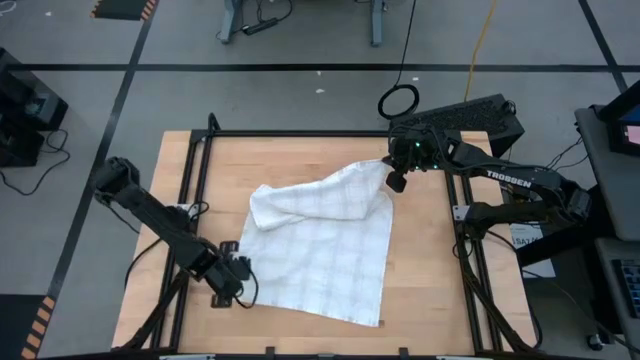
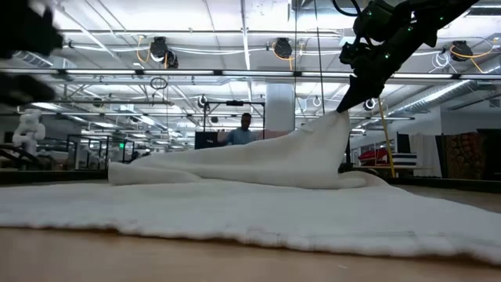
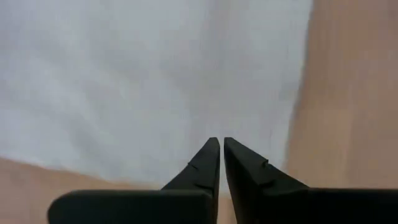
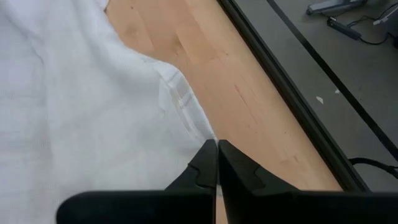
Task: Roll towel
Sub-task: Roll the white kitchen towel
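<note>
Fingers of the right gripper [image 1: 397,183] are pressed together on the far right corner of the towel [image 1: 325,250]; in the right wrist view the cloth edge runs straight into the closed tips [image 4: 217,149]. You can confirm the hold in the low view, where that corner is drawn up off the table [image 1: 430,300] into a peak under the gripper [image 2: 350,102].

Note the towel's position: it lies on the wooden table, mostly flat in the middle and near part, with the far edge folded over toward the centre as a loose ridge running from the raised corner to the left. No tight roll is formed yet, so treat the work as being at an early stage.

Fingers of the left gripper [image 1: 236,272] stand nearly closed, a thin gap showing between them in the left wrist view [image 3: 222,163]. They sit low at the towel's near left edge, and no cloth is pinched.

Expect the raised corner to serve as the leading edge of the fold. Watch for thin cloth slipping out of the grip.
</note>
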`<state>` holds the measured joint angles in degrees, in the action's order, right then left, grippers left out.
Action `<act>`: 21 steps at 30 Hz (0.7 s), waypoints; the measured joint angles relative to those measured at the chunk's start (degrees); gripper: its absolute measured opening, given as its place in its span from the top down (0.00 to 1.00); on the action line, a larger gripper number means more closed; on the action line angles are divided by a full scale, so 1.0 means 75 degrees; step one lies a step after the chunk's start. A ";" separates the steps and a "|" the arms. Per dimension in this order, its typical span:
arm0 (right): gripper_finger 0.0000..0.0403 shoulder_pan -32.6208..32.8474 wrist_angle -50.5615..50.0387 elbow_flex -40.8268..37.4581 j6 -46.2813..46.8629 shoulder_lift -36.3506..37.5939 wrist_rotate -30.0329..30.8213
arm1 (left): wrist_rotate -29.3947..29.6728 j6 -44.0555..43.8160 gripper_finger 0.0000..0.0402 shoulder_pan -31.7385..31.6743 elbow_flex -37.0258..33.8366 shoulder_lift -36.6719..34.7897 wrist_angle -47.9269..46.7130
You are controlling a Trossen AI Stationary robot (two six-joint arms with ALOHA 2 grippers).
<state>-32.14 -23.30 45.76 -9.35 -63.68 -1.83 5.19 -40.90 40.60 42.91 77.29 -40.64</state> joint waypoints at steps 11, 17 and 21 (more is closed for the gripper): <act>1.00 0.0000 0.0216 0.0000 -0.0069 0.0002 -0.0164 | 0.4617 0.0524 0.92 -0.1365 -0.0248 -0.0669 -0.0194; 1.00 0.0048 0.0274 0.0000 -0.0030 0.0002 -0.0404 | 0.5013 0.1795 0.89 -0.3199 -0.0242 -0.0747 0.0537; 1.00 0.0266 0.0551 0.0000 0.0147 0.0002 -0.1952 | 0.4719 0.3063 0.86 -0.4385 -0.0140 -0.0892 0.1724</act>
<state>-30.15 -19.16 45.76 -8.25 -63.66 -16.46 40.58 -17.92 7.71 41.86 70.60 -27.72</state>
